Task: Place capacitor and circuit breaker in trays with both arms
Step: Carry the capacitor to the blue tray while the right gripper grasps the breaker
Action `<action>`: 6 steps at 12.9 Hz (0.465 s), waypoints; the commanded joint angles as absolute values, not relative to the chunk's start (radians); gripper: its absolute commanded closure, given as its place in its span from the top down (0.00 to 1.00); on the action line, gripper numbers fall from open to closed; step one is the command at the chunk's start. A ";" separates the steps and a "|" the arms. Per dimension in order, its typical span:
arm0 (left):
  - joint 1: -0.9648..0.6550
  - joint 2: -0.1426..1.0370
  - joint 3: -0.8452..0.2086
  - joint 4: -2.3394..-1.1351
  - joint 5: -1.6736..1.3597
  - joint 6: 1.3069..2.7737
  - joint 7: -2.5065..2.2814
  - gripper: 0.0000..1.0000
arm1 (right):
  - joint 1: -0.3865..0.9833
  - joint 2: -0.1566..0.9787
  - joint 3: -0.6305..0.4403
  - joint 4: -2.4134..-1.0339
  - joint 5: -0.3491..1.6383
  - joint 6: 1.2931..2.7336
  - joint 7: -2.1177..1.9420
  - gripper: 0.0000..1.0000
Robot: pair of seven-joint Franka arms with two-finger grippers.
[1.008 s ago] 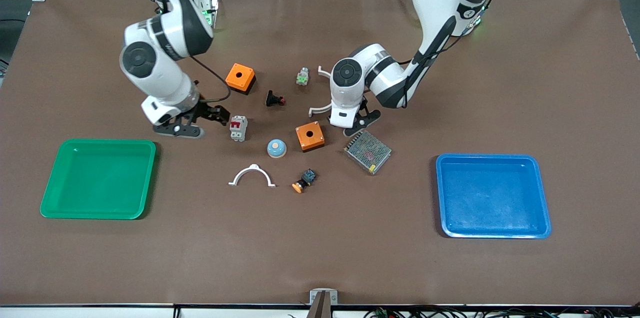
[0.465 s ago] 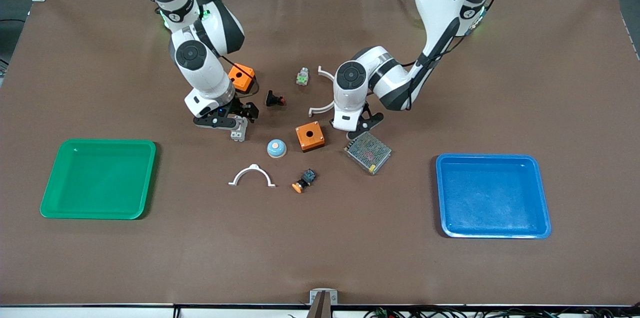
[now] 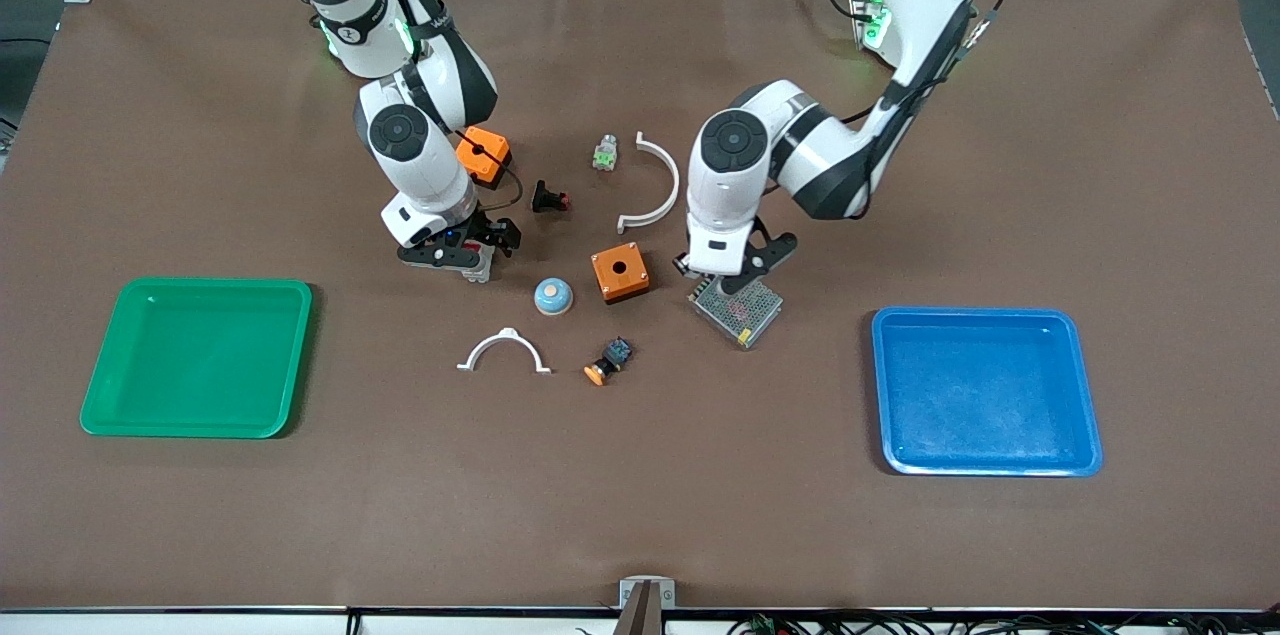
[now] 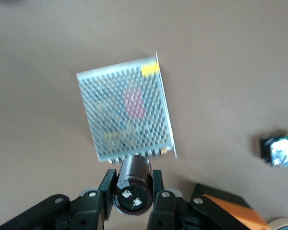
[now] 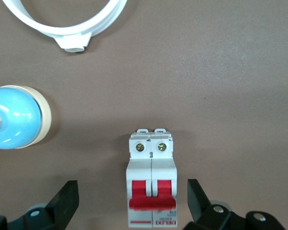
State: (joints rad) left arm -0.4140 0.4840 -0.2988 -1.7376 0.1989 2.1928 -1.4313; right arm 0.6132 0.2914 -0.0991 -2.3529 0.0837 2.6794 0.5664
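The capacitor (image 4: 133, 186), a dark cylinder with two terminals on its visible end face, is clamped between the left gripper (image 4: 133, 201) fingers over the edge of the mesh-covered module (image 4: 126, 113), its long axis running from the wrist camera toward the module. The breaker (image 5: 151, 179), white-grey with two red levers, lies flat on the counter (image 3: 640, 495) beside the blue-domed part (image 5: 14, 117). It sits between the spread fingers of the right gripper (image 5: 133, 201), with bare counter either side, its narrow width across the gap between the fingers.

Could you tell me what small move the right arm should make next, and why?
Probably close the right gripper: its open fingers straddle the circuit breaker, apart from it, on the table.
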 commanded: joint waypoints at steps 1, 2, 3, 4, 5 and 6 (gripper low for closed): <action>-0.292 0.453 -0.304 -1.700 0.218 2.128 -1.250 0.01 | 0.626 0.310 -0.107 -2.355 0.098 2.695 0.575 0.93; -0.235 0.451 -0.305 -1.700 0.218 2.128 -1.148 0.01 | 0.627 0.313 -0.107 -2.355 0.098 2.692 0.574 0.80; -0.172 0.454 -0.304 -1.700 0.219 2.128 -1.043 0.01 | 0.627 0.313 -0.107 -2.355 0.098 2.691 0.574 0.65; -0.111 0.462 -0.304 -1.700 0.219 2.137 -0.938 0.01 | 0.627 0.311 -0.106 -2.355 0.098 2.685 0.575 0.44; -0.062 0.477 -0.304 -1.700 0.219 2.169 -0.861 0.01 | 0.626 0.311 -0.107 -2.355 0.098 2.680 0.575 0.28; -0.026 0.498 -0.304 -1.698 0.219 2.199 -0.800 0.01 | 0.623 0.310 -0.106 -2.355 0.098 2.678 0.578 0.05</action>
